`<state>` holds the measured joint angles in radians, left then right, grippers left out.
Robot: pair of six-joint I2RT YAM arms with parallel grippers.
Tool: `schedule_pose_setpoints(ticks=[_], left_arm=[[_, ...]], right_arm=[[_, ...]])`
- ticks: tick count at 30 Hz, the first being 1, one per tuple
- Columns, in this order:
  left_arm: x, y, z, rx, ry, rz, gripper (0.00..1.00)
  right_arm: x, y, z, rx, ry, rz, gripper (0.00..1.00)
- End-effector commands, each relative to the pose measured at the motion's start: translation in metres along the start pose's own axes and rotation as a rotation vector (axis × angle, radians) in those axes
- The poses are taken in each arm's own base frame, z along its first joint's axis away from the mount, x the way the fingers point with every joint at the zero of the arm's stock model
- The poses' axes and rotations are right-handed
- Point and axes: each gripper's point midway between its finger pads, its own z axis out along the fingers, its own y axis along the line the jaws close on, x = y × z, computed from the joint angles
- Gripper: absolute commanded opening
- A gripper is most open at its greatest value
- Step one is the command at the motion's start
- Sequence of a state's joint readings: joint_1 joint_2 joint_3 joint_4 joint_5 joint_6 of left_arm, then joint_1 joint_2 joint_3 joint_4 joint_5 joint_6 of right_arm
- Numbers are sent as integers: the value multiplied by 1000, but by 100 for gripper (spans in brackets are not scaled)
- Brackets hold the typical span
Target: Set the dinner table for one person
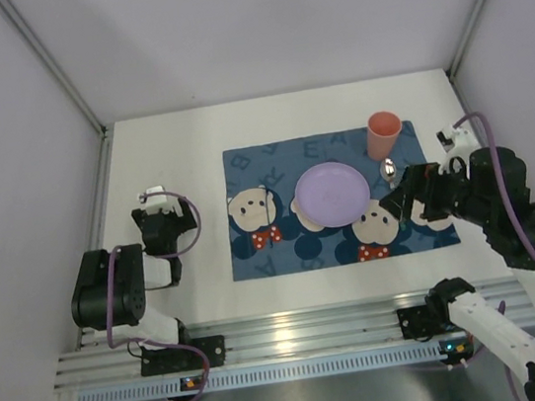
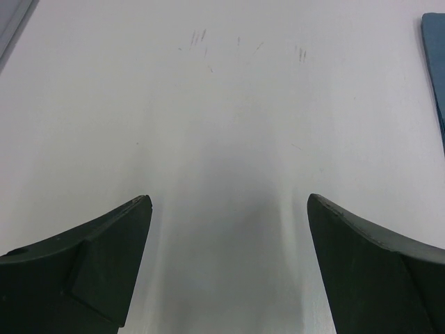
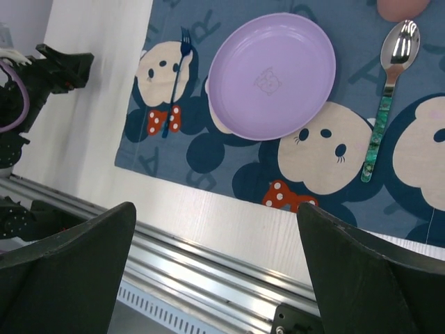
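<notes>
The white dinner table (image 1: pixel 170 144) carries a blue mouse-print placemat (image 1: pixel 256 262). On the mat lie a purple plate (image 1: pixel 332 192), a blue fork (image 1: pixel 271 215) left of the plate, a spoon with a green handle (image 1: pixel 389 169) right of it, and an upright pink cup (image 1: pixel 384 134) at the far right corner. My left gripper (image 1: pixel 164 209) is open and empty over bare table left of the mat. My right gripper (image 1: pixel 399 202) is open and empty, raised above the mat's right near part. The right wrist view shows the plate (image 3: pixel 272 75), fork (image 3: pixel 174 83) and spoon (image 3: pixel 389 90).
An aluminium rail (image 1: pixel 297 336) runs along the near edge and also shows in the right wrist view (image 3: pixel 208 271). White walls enclose the table on three sides. The left wrist view shows scuffed white tabletop (image 2: pixel 222 104) and the mat's edge (image 2: pixel 434 56).
</notes>
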<state>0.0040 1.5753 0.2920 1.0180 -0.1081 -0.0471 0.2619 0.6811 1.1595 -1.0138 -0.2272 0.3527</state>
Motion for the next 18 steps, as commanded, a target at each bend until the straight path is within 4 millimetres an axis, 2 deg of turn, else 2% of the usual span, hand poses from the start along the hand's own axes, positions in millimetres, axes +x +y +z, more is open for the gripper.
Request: schedule_pose_setpoints(ticks=[1, 4, 8, 14, 18], left_arm=[[-31, -6, 6, 24, -106, -17, 99], [-31, -6, 6, 24, -107, -17, 99], [-31, -6, 6, 25, -107, -17, 99], [-31, -6, 6, 24, -106, -17, 99], [-31, -6, 6, 24, -107, -17, 99]], right_arm=[[-19, 6, -17, -13, -135, -14, 100], [-13, -3, -24, 23, -180, 16, 100], [-2, -24, -34, 101, -277, 88, 100], [6, -23, -57, 73, -346, 80, 100], [22, -26, -65, 81, -329, 105, 100]])
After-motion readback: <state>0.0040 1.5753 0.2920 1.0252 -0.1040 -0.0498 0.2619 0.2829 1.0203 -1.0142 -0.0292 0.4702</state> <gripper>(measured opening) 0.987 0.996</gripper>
